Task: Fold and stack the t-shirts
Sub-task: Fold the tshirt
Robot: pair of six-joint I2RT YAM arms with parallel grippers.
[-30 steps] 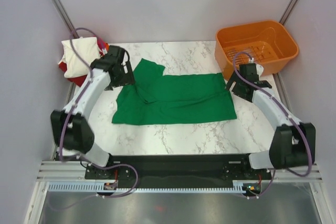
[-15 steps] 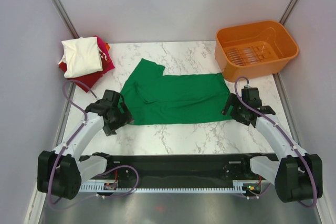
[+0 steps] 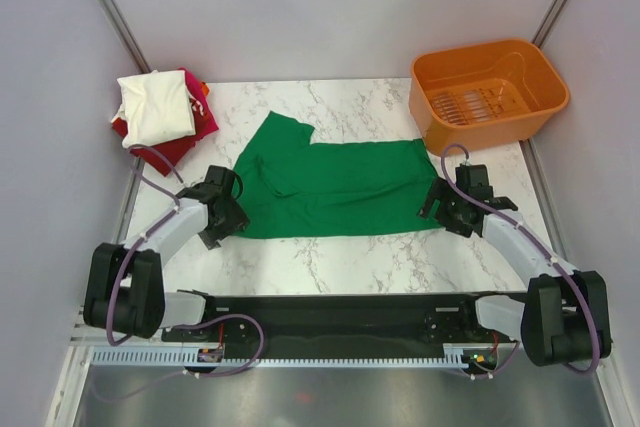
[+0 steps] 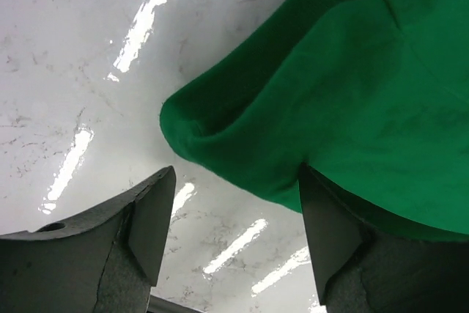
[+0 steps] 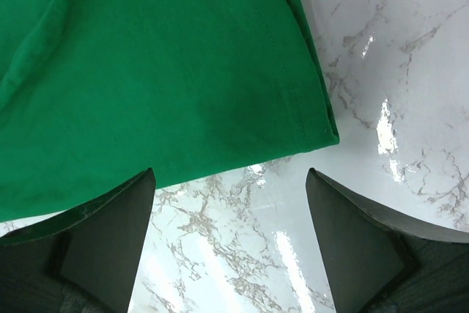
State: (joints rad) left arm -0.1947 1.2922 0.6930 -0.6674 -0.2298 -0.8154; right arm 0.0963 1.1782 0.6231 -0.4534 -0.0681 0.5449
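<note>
The bright green t-shirt [image 3: 335,187] lies folded lengthwise across the middle of the marble table, one sleeve [image 3: 280,132] pointing to the back. My left gripper [image 3: 232,209] is open and empty just off the shirt's near left corner, which shows in the left wrist view [image 4: 220,144]. My right gripper [image 3: 441,209] is open and empty at the shirt's near right corner, whose hem shows in the right wrist view [image 5: 308,119]. The folded cream-white shirt [image 3: 155,107] lies on top of the red one [image 3: 200,117] at the back left.
An orange plastic basket [image 3: 488,92] stands at the back right, just behind the right arm. Grey walls close in the table on the left, right and back. Bare marble [image 3: 340,262] lies between the shirt and the arm bases.
A second ago both grippers were at the shirt's far edge. The shirt's near half has been folded over. The grippers have moved to the near corners and now sit open.
</note>
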